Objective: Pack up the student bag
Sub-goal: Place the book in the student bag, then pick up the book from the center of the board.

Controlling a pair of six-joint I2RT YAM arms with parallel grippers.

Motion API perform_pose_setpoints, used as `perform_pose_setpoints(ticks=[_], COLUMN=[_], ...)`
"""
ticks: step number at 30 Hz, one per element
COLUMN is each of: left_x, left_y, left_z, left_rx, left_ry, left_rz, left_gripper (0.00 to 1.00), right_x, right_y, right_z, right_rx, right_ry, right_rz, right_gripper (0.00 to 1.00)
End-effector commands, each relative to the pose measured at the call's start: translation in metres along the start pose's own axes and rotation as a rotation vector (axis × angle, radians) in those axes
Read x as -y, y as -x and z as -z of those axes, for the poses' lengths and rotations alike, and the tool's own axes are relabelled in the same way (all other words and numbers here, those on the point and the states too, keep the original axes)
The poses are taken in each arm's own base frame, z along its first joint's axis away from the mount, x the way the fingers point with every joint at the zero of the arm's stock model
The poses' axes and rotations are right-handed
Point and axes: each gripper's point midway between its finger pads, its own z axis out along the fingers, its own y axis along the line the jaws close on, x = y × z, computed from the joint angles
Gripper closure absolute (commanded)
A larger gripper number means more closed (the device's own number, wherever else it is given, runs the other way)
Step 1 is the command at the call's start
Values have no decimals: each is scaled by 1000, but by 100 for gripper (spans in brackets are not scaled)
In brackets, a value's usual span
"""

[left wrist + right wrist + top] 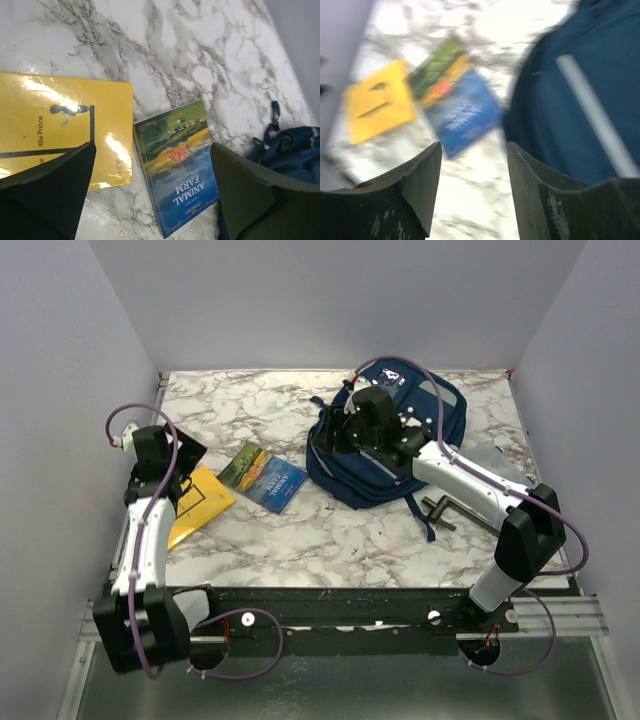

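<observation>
Student bag point(345, 483) sits at the back right of the marble table point(300, 540). Right gripper point(474, 145) hangs over the bag's left side, fingers apart, nothing between them. Left gripper point(152, 147) hovers by the yellow book point(60, 120), fingers spread wide, empty. Animal Farm book point(175, 165) lies just beside the yellow one, between it and the bag.

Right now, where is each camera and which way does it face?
Top: above and behind, looking down on table and bag; both arms show.
Left wrist: above yellow book and blue book, looking down; open left gripper shows.
Right wrist: by the bag, facing the books; open right gripper shows.
Shared: all see books, bag.
</observation>
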Motion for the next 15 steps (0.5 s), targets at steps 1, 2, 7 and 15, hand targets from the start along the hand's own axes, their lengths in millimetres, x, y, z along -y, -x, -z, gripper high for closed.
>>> perform_pose_setpoints(ticks=[1, 2, 7, 15], left_x=[-8, -8, -32, -42], left_y=[27, 30, 38, 16], left_z=[-45, -57, -98, -146], left_rx=[-62, -107, -262, -460], left_ry=[104, 102, 254, 214], left_rz=[-54, -88, -207, -96], left_gripper=[2, 2, 2, 2], right_x=[-101, -117, -172, -210], right_y=[-37, -44, -103, -166], right_z=[-8, -11, -44, -81], right_rx=[-50, -59, -177, -304], right_ry=[476, 530, 562, 494], right_rz=[-349, -392, -559, -607], right_gripper=[42, 42, 45, 48])
